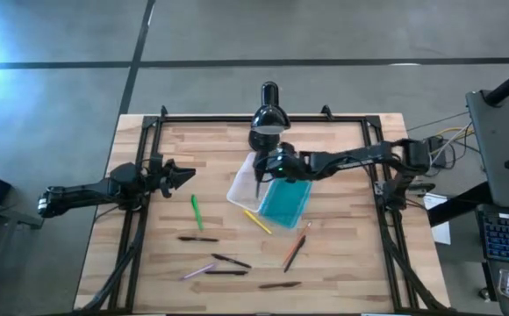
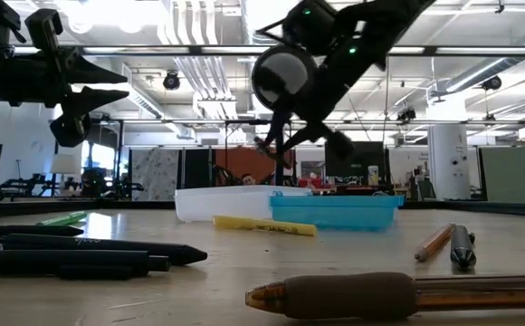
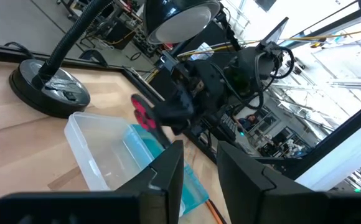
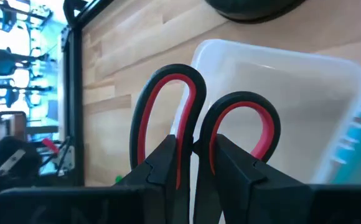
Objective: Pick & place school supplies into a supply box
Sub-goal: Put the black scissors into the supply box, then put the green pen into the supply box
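Frame centre: my right gripper (image 4: pixel 193 163) pinches the red-handled scissors (image 4: pixel 202 127) above the clear tray (image 1: pixel 242 186). Rigid, light, slippery; I judge the handle grip sound. Left gripper (image 1: pixel 182 175) open, mid-left.

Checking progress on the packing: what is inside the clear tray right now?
The clear tray looks empty as far as it shows; the scissors in the right gripper hang above it and hide part of its floor.
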Robot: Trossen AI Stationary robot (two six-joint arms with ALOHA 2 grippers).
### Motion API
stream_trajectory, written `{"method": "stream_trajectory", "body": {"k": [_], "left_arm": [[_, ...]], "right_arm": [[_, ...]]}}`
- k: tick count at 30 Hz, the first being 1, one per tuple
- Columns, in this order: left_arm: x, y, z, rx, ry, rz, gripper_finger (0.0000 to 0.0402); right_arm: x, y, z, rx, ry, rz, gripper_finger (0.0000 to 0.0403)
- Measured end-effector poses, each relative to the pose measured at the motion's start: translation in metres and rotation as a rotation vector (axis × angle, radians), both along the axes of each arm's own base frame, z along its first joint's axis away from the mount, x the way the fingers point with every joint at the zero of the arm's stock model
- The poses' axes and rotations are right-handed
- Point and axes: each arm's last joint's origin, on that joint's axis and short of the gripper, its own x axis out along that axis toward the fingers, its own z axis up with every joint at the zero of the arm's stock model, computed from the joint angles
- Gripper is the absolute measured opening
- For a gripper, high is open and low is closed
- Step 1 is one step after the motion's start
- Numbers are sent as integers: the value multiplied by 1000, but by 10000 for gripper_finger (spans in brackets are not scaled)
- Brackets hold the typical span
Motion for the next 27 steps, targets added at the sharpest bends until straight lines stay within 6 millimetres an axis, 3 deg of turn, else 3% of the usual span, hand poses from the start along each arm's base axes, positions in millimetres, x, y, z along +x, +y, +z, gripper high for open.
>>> {"method": "stream_trajectory", "body": {"k": [4,10,19,23,27], "left_arm": [[0,0,0,0,0,0,80],[0,0,0,0,-1,0,80],[0,0,0,-1,4,0,80],[0,0,0,-1,5,-1,80],[0,0,0,-1,5,-1,80]], "right_arm": [[15,-2,-8,-11,40,-19,71],[21,-2,-24,-8,112,-35,105],[16,0,-10,-53,136,1,173],[11,7,3,-146,191,116,198],[4,23,22,-335,293,426,207]]}}
